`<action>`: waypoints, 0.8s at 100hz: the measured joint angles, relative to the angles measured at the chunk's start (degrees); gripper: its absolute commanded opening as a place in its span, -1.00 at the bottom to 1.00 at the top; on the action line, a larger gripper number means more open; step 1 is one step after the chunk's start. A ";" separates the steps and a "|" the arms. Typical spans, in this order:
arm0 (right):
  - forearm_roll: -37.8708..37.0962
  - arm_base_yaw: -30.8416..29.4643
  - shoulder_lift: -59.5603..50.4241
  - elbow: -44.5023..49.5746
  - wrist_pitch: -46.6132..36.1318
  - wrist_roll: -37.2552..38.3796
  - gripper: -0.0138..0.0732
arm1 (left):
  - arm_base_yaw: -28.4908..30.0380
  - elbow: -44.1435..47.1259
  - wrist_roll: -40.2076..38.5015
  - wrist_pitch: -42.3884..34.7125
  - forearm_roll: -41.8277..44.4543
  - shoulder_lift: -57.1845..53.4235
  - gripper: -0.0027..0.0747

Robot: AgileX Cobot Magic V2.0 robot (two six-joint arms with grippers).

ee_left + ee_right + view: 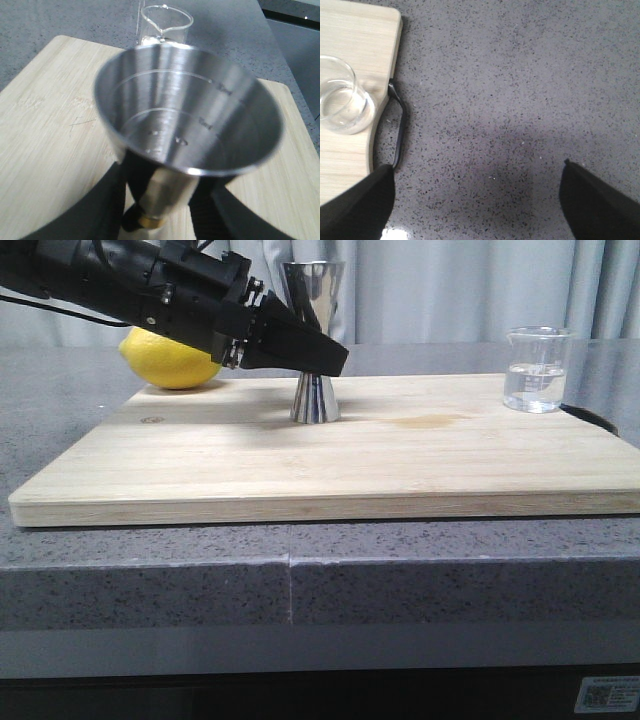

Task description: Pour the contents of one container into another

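1. Jigger (316, 345) sits upright on the cutting board (330, 455), left end effector (318, 357) closing on its narrow waist; in the left wrist view both black fingers (107, 207) flank the stem at the gold band (149, 220); bowl looks empty bar a few droplets.
2. Right end effector (475, 200) has its fingers spread wide, holding nothing; it hangs over bare grey counter (520, 75) just off the board's edge; not seen in the front view.
3. Beaker (538, 369) stands at the board's far right corner, well apart from the jigger, roughly half full of clear liquid; untouched; lip points toward the jigger side in the left wrist view.
4. Lemon (170, 361) behind the left arm, at the board's back left edge; not involved.
5. Step, as I read it: receiver being steadied, source not yet grasped; pour not begun; next move calls for the right end effector to straddle the beaker wall, close, lift, carry over the jigger mouth, tip lip-first.
6. Writing: engraved fill lines inside the jigger with small figures, too blurred to read; faint white marks on the beaker, illegible; a small round stamp on the board, unreadable.
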 measured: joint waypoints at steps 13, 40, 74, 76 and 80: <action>0.00 0.00 0.00 0.00 0.00 0.00 0.71 | 0.00 0.00 -0.13 0.00 0.00 0.00 -0.36; 0.00 0.00 0.00 0.00 0.00 0.00 0.71 | -0.93 0.00 -0.13 1.00 0.10 0.00 -0.63; 0.00 0.00 0.00 0.00 -2.37 0.00 0.71 | -0.93 -0.86 -0.68 2.69 0.59 0.00 -0.75; 0.00 -0.10 0.00 0.00 -2.52 0.00 0.71 | -0.93 -1.11 -0.83 2.79 0.71 0.00 -0.75; 0.00 -0.33 0.00 0.00 -2.95 0.00 0.71 | -0.93 -1.56 -0.94 2.93 0.85 0.00 -0.75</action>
